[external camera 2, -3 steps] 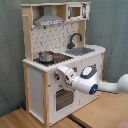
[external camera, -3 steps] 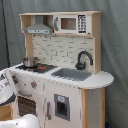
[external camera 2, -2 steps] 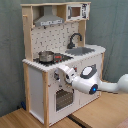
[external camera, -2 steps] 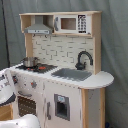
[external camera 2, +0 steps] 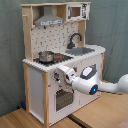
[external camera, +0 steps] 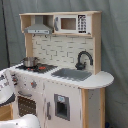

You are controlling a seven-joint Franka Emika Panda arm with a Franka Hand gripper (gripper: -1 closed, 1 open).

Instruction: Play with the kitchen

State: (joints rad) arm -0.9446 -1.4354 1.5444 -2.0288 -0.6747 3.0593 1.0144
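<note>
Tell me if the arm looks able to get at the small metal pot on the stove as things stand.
Probably yes. The pot sits uncovered on the stove top, with open space between it and the range hood. The arm is lower, at the kitchen's front by the oven door, so it would have to rise first.

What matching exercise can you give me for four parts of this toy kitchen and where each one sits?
Things:
1. metal pot
2. black faucet
3. range hood
4. microwave

Places:
A. top shelf, beside the range hood
B. behind the grey sink
C. on the stove
D. up high, above the stove

Pairs: 1-C, 2-B, 3-D, 4-A
</note>
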